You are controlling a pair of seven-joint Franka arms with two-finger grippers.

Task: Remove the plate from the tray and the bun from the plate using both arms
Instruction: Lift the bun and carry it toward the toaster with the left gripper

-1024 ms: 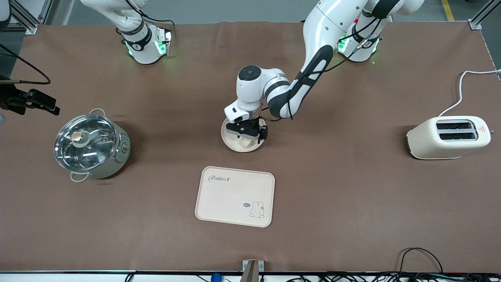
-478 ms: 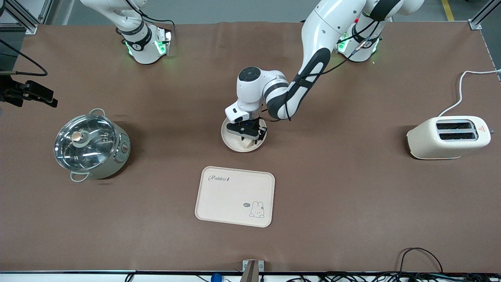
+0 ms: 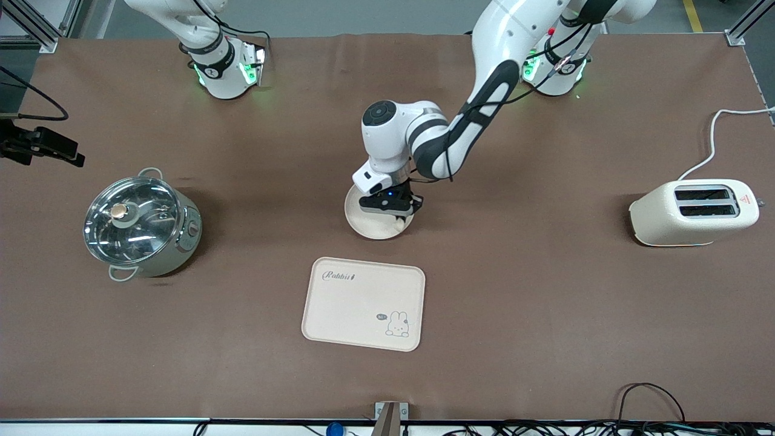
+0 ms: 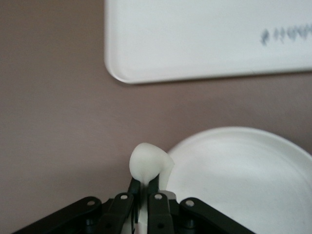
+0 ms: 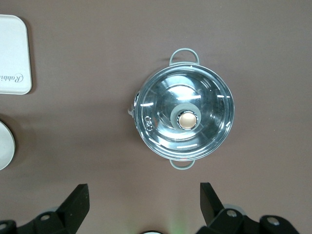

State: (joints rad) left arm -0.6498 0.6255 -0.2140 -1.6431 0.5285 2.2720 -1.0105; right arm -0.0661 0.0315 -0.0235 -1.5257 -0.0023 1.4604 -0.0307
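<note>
Bun pinched over the plate's rim, tray well clear.

The left gripper is clamped on the soft, pale bun, holding it above the edge of the smooth round plate. Bare brown table separates the plate from the flat, round-cornered tray, nearer the camera. The right gripper waits high, fingers spread, over the shiny lidded pot.
</note>
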